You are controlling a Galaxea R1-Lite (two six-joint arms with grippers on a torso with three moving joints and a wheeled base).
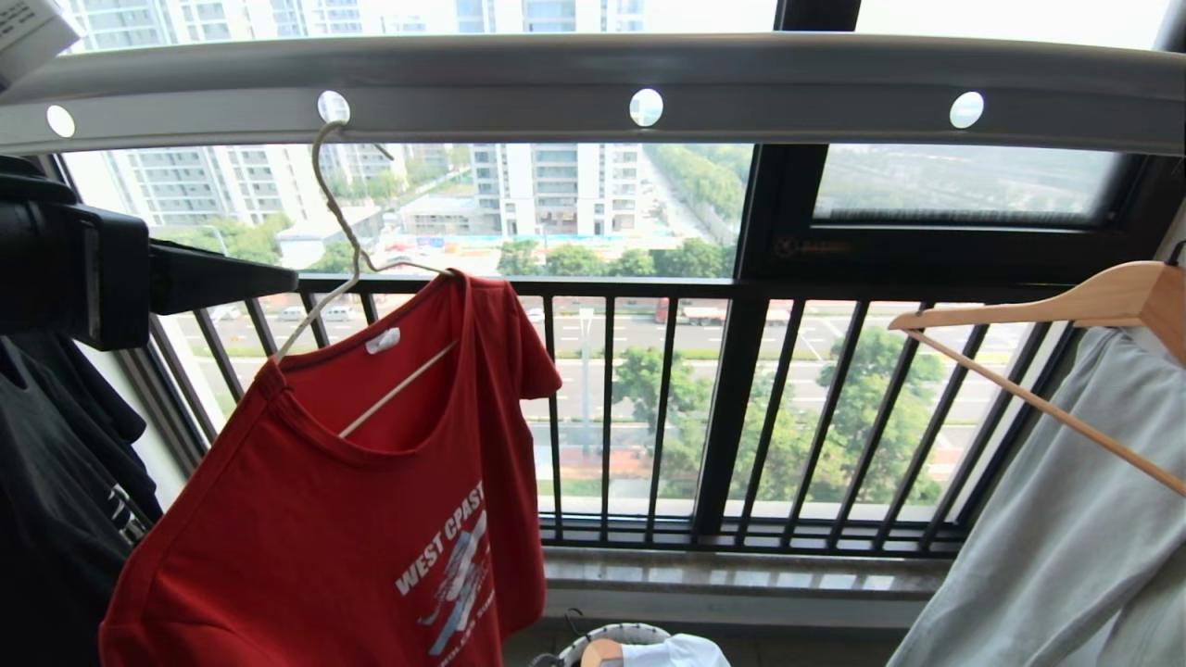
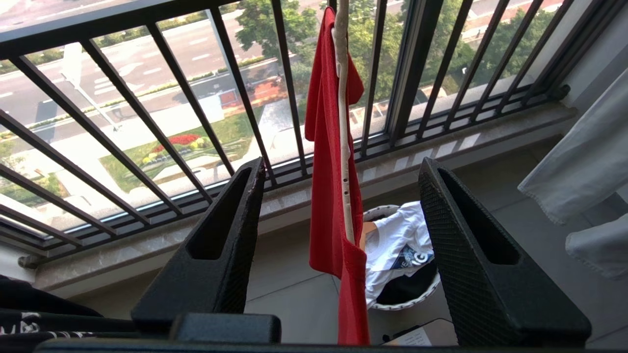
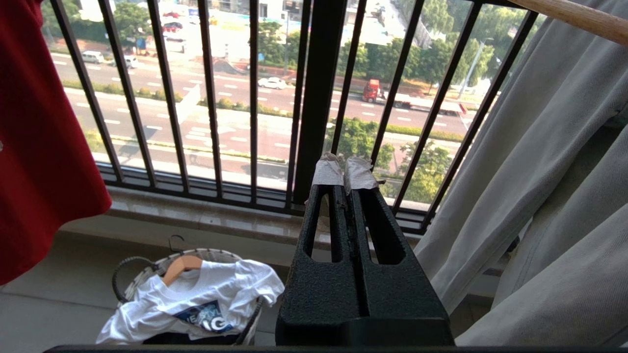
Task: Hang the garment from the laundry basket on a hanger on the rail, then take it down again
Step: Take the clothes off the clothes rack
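Along the broad grey metal rail [image 1: 593, 88] pierced with round holes, we find open room between the red "WEST COAST" T-shirt [image 1: 352, 519] on its thin cream-white wire hanger [image 1: 338, 222] and the thick light-wood hanger [image 1: 1066, 306] carrying a pale grey-green garment [image 1: 1066, 547] at our right. Behind that gap the thin black barred window railing [image 1: 649, 408] closes the way forward. At our left a black printed T-shirt [image 1: 56, 500] crowds the red one. Below, the small round white basket [image 3: 147, 279] (filled with a white shirt) takes up floor by the sill. The left gripper [image 2: 338, 171] stands parted with the red shirt's edge between its fingers [image 2: 230, 225], untouched.
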